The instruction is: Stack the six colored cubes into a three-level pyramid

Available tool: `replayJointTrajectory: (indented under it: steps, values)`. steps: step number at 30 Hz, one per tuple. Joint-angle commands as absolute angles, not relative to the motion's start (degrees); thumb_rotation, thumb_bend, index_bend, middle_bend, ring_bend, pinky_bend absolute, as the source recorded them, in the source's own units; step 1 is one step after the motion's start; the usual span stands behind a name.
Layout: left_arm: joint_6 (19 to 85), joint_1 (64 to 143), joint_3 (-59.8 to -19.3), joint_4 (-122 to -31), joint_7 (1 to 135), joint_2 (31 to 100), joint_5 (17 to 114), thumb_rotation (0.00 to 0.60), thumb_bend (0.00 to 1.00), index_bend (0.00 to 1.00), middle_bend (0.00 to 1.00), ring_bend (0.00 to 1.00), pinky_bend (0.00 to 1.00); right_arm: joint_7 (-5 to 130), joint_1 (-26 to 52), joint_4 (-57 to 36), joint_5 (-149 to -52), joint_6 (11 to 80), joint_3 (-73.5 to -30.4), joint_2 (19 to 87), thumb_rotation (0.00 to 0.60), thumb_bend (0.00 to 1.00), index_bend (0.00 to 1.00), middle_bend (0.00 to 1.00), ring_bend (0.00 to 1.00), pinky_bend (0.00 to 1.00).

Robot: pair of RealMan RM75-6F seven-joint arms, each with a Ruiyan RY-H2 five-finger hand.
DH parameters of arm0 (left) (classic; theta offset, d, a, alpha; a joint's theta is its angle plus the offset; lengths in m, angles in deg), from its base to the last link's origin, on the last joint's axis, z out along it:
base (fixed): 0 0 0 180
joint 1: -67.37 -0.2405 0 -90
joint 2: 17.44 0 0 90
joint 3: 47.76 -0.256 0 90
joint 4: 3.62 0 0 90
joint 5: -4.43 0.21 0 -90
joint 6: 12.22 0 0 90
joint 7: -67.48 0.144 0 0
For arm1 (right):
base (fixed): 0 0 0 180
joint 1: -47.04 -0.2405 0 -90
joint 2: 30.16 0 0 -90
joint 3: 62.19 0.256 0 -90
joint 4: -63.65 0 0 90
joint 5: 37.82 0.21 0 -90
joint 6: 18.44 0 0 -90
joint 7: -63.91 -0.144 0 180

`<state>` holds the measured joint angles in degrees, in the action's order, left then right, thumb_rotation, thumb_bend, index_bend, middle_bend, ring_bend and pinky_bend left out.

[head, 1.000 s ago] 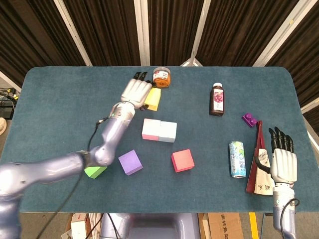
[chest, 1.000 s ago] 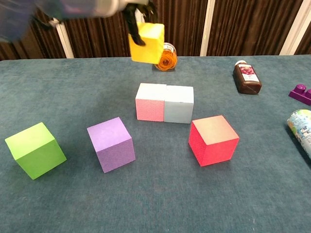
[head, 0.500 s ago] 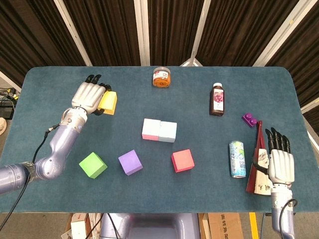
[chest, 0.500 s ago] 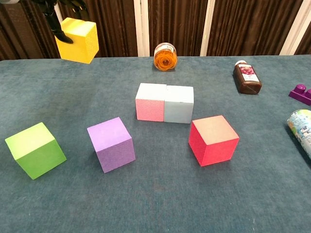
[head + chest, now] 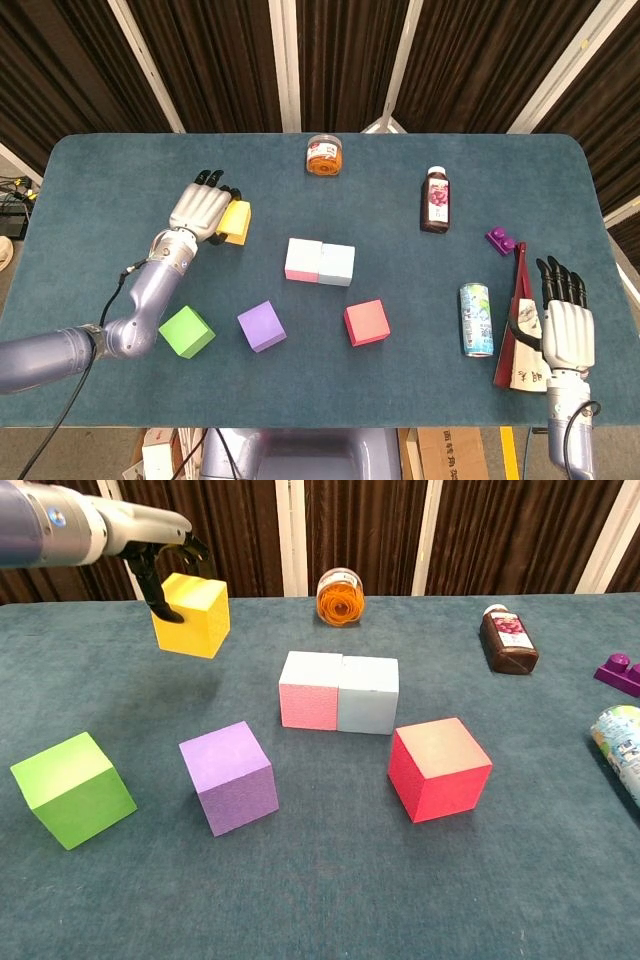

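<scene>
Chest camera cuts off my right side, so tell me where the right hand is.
Observer: The right hand is by the near right corner of the table, fingers spread, holding nothing.
Operator: Name what is next to it.
Observer: A dark red flat item lies close beside it, between the hand and a can.

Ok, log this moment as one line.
left hand: holds yellow cube aloft | right hand: open, idle | pink and blue cubes: touching | stack: none
</scene>
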<state>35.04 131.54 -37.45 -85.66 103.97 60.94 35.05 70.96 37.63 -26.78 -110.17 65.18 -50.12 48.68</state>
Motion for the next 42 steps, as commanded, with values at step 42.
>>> replayJointTrajectory:
  steps: [42]
  values:
    - [36.35, 133.33, -37.56, -81.30, 102.93, 72.27, 31.21, 0.600, 0.36, 0.28, 0.29, 0.00, 0.00, 67.37, 38.07, -27.28, -110.47, 64.64, -49.72, 47.15, 0.600, 0.28, 0.06, 0.02, 0.00, 0.00]
